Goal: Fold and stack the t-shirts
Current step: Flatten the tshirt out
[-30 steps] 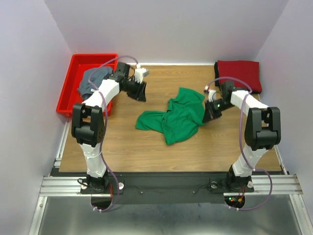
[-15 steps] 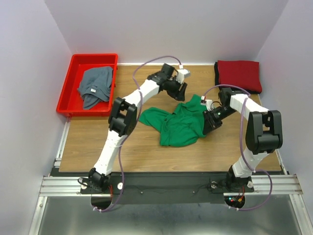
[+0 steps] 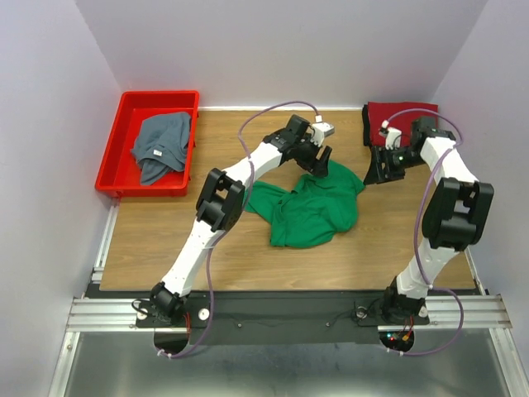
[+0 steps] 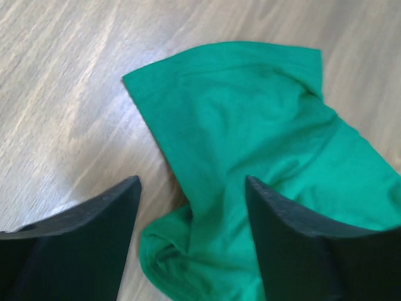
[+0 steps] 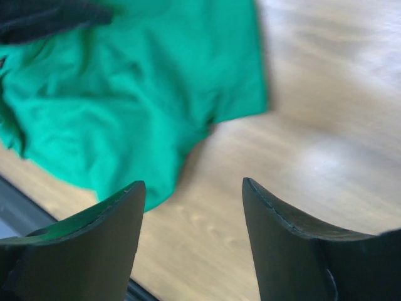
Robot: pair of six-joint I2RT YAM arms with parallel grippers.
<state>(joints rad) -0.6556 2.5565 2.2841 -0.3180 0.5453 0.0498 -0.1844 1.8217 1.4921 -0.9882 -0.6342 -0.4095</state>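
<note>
Progress: dark red cloth t-shirt [image 3: 405, 120] folded, upper right; bright green cloth t-shirt [image 3: 310, 207] crumpled mid-frame; grey-blue cloth t-shirt [image 3: 161, 145] unfolded in red plastic bin [image 3: 111, 178], upper left. Left claw [image 3: 318, 161], right claw [image 3: 384, 168]: spread, empty.

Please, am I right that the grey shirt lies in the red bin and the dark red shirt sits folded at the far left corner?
Not quite: the top view shows the dark red shirt folded at the far right corner, not the left. The grey shirt is indeed in the bin.
</note>
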